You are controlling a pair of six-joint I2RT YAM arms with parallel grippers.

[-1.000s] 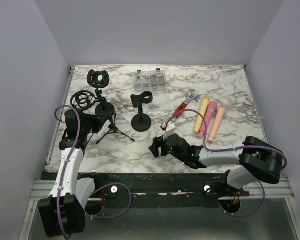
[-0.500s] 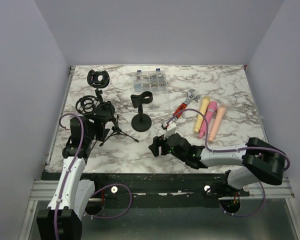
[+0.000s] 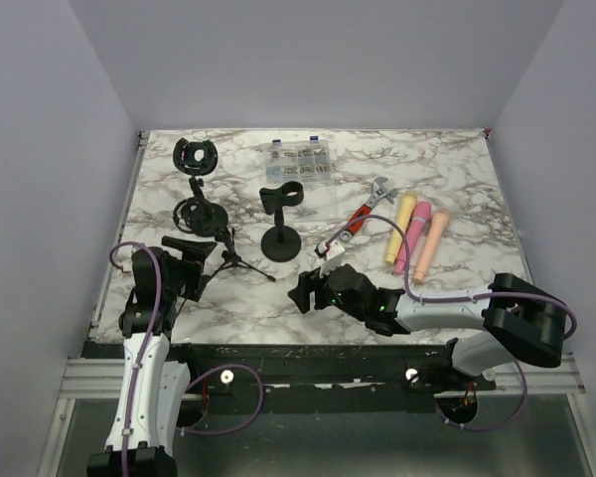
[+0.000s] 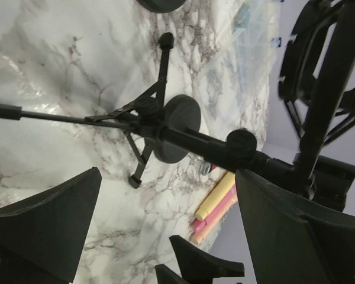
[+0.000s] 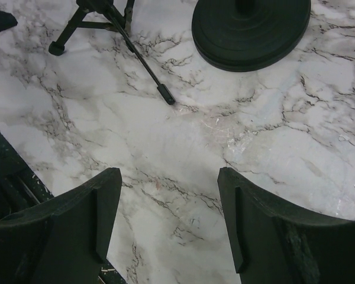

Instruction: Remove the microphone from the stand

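We see the left gripper [image 3: 187,263] near the front left of the table [image 3: 457,179]. Its fingers are spread wide and it holds nothing. It sits just beside the legs of the tripod stand [image 3: 222,248], which stands on the table with a ring holder [image 3: 196,212] on top. In the left wrist view a thick dark bar runs past that ring. We cannot tell if it is a microphone or just part of the stand. The right gripper [image 3: 303,291] hangs low over bare table with its fingers apart, and it holds nothing too. Near it is the round-foot stand [image 3: 281,241], and its clip [image 3: 282,196] looks empty. Well apart on the right lie three coloured sticks [image 3: 418,237], side by side. They may be microphones, but we cannot be sure. If they are, we think the job is mostly done, since no stand clearly holds one. If something dark does sit in the ring, we would say it has yet to be lifted out.
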